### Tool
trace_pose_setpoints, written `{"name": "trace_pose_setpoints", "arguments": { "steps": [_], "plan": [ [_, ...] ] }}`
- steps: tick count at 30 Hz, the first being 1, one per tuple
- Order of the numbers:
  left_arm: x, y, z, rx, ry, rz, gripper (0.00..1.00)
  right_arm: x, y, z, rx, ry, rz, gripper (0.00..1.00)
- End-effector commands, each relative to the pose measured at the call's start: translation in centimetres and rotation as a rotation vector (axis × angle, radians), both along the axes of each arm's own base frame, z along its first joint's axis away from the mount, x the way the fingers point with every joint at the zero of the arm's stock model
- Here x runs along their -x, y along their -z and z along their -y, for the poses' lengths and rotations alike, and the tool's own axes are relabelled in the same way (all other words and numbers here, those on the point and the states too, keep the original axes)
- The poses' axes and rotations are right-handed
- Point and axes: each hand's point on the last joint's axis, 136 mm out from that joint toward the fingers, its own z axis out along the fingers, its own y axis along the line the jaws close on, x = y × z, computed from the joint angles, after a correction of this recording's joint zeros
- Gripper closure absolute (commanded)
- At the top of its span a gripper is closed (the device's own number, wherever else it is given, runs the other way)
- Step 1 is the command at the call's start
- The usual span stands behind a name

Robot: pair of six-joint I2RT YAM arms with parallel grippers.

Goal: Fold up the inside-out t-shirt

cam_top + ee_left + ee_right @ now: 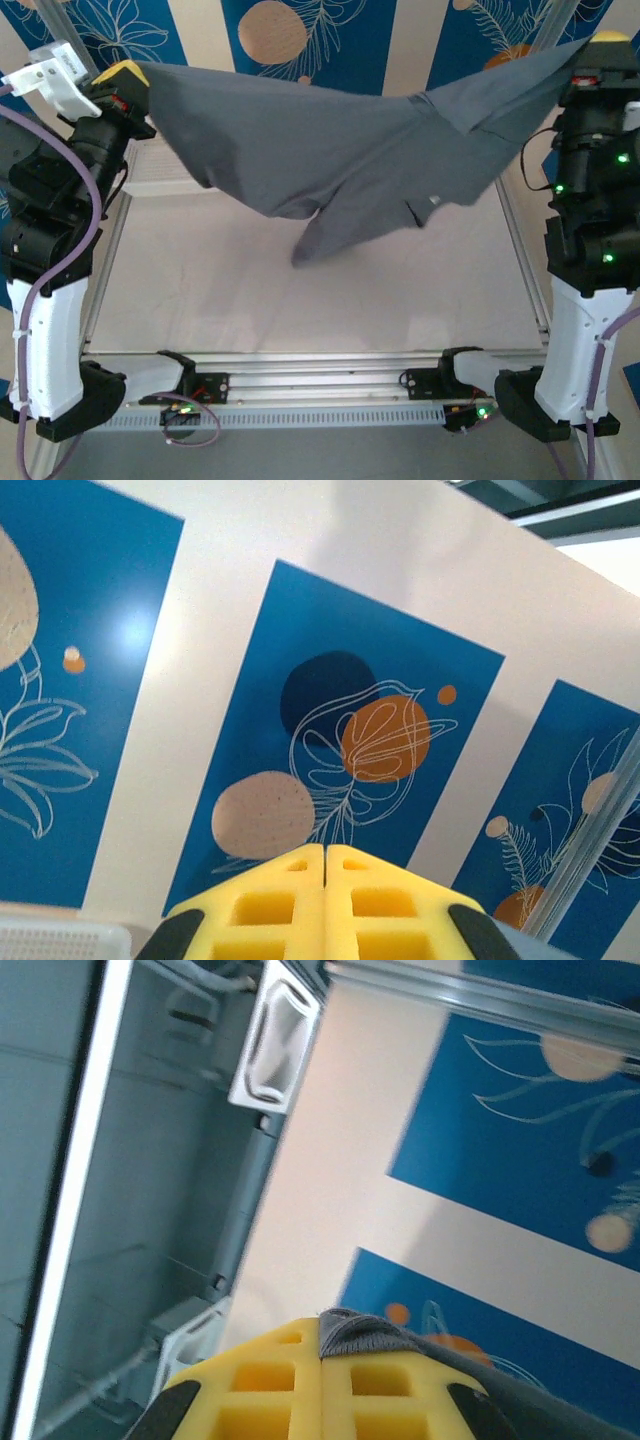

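Observation:
The dark grey t-shirt [340,150] hangs stretched in the air between my two grippers, sagging in the middle. Its lowest fold [305,250] dangles close to the table [300,310]. A small white tag [433,199] shows on the drooping part. My left gripper [122,75] is raised at the far left, shut on one end of the shirt. In the left wrist view its yellow fingers [325,852] press together. My right gripper [608,42] is raised at the far right. A ribbed grey hem [370,1335] sticks out between its shut fingertips [320,1322].
A white mesh basket [150,172] sits at the table's back left, below the left gripper; its rim [60,942] is in the left wrist view. Metal frame rails [320,375] border the table. A blue-and-white patterned wall [330,40] stands behind.

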Motion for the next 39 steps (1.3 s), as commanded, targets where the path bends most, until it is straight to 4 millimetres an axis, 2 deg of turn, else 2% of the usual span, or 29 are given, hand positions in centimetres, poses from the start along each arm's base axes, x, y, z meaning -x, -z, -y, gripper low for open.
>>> {"name": "trace_pose_setpoints", "arguments": {
  "steps": [1, 3, 9, 11, 13, 17, 22, 24, 25, 27, 29, 34, 39],
  "plan": [
    [-0.4, -1.1, 1.2, -0.090, 0.035, 0.070, 1.00, 2.4, -3.9, 1.3, -0.051, 0.054, 0.141, 1.00],
    [0.3, -1.8, 1.4, -0.090, 0.058, 0.102, 1.00, 2.9, -5.1, 1.3, -0.053, 0.050, 0.168, 1.00],
    [3.1, -4.2, 0.5, -0.092, 0.044, 0.219, 1.00, 4.6, -7.7, 0.9, -0.010, 0.043, 0.239, 1.00],
    [3.5, -4.4, 0.3, -0.097, 0.042, 0.228, 1.00, 4.3, -7.8, 0.6, 0.002, 0.028, 0.237, 1.00],
    [2.9, -3.7, 0.4, -0.102, 0.034, 0.199, 1.00, 3.2, -7.3, 0.1, 0.014, 0.011, 0.213, 1.00],
    [-0.4, -1.3, 1.3, -0.115, 0.032, 0.104, 1.00, -1.7, -5.9, -1.0, 0.103, 0.000, 0.140, 1.00],
    [-7.1, 2.0, 3.4, -0.156, 0.028, 0.001, 1.00, -11.5, -3.0, -3.4, 0.212, -0.127, 0.008, 1.00],
    [-9.5, 3.0, 3.5, -0.162, 0.014, -0.035, 1.00, -13.8, -1.9, -3.7, 0.178, -0.197, -0.029, 1.00],
    [-10.2, 3.1, 3.4, -0.156, 0.017, -0.052, 1.00, -14.1, -1.9, -3.8, 0.152, -0.234, -0.025, 1.00],
    [-10.6, 2.7, 3.1, -0.143, 0.032, -0.054, 1.00, -13.2, -2.9, -4.1, 0.139, -0.271, 0.016, 1.00],
    [-9.5, 1.4, 3.0, -0.131, 0.051, -0.012, 1.00, -11.3, -4.4, -4.3, 0.140, -0.278, 0.064, 1.00],
    [-4.3, -2.3, 3.1, -0.088, 0.138, 0.106, 1.00, -5.4, -6.7, -4.4, 0.122, -0.271, 0.144, 1.00],
    [0.1, -3.5, 2.8, -0.048, 0.200, 0.172, 1.00, -0.9, -6.7, -4.3, 0.097, -0.265, 0.171, 1.00]
  ]
}}
